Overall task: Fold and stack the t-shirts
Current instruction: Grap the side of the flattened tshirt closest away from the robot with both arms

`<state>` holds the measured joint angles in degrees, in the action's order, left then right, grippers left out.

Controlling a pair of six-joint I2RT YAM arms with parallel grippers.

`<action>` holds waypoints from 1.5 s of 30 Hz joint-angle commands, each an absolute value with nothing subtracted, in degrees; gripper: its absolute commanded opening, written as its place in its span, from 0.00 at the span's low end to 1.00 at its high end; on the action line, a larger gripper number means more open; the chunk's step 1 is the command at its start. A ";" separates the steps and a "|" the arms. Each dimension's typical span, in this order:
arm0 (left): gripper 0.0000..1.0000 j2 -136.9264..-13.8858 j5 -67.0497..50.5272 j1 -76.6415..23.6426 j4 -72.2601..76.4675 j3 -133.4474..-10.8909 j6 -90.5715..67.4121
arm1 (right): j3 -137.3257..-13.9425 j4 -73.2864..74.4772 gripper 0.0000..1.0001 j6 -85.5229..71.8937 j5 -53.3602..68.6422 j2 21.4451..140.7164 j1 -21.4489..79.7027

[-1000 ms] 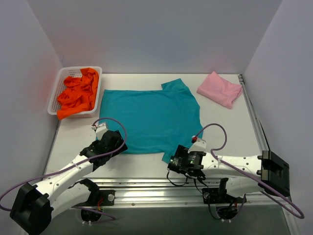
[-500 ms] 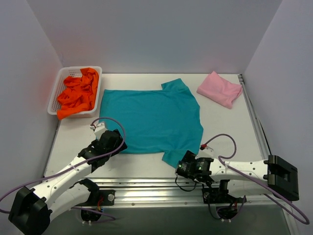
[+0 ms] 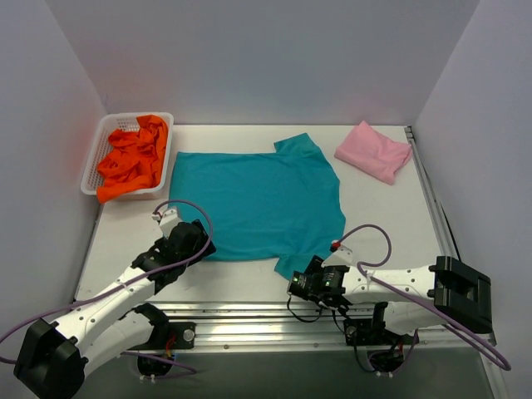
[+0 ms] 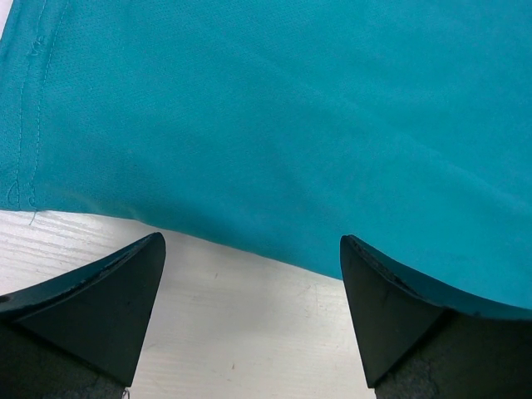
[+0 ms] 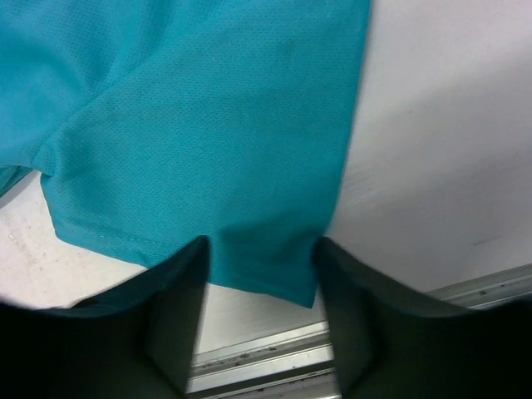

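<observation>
The teal t-shirt (image 3: 253, 204) was laid flat on the tabletop (image 3: 386, 220), the pink t-shirt (image 3: 373, 150) folded at the far right, and the orange t-shirts (image 3: 131, 158) heaped in the basket (image 3: 90, 170). The first fold was judged to be in preparation. The left tool (image 4: 251, 249) was held spread wide at the near hem, with nothing pinched. The right tool (image 5: 262, 249) was set half-spread astride the near sleeve's edge, the cloth not yet pinched. Both edges would need gripping, then lifting together toward the far side.
</observation>
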<state>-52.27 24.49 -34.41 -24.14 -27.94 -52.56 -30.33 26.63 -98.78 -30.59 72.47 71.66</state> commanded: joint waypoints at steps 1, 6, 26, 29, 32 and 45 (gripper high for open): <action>0.95 -50.98 25.75 -34.54 -22.85 -27.69 -53.17 | -30.15 26.80 0.44 -100.37 -29.79 74.09 71.63; 0.95 -50.71 25.93 -34.54 -23.20 -27.42 -53.44 | -29.71 27.42 0.11 -100.55 -30.15 72.51 71.63; 0.95 -50.63 39.64 -33.93 -41.85 -30.33 -74.70 | -34.98 39.46 0.00 -99.59 -46.58 63.73 70.49; 0.95 -50.80 35.43 -31.39 -37.99 -27.70 -74.19 | -34.19 39.37 0.00 -97.83 -47.81 61.44 69.44; 0.95 -53.69 32.17 -28.13 -33.41 -26.37 -73.83 | -33.75 40.78 0.00 -96.86 -48.95 58.81 67.60; 0.52 -58.79 33.40 -29.35 -33.92 -26.45 -76.11 | -30.94 35.07 0.00 -88.25 -49.04 53.00 61.44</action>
<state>-58.06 32.91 -28.84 -35.31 -25.87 -74.43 -31.24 34.79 -90.41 -44.95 52.71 61.87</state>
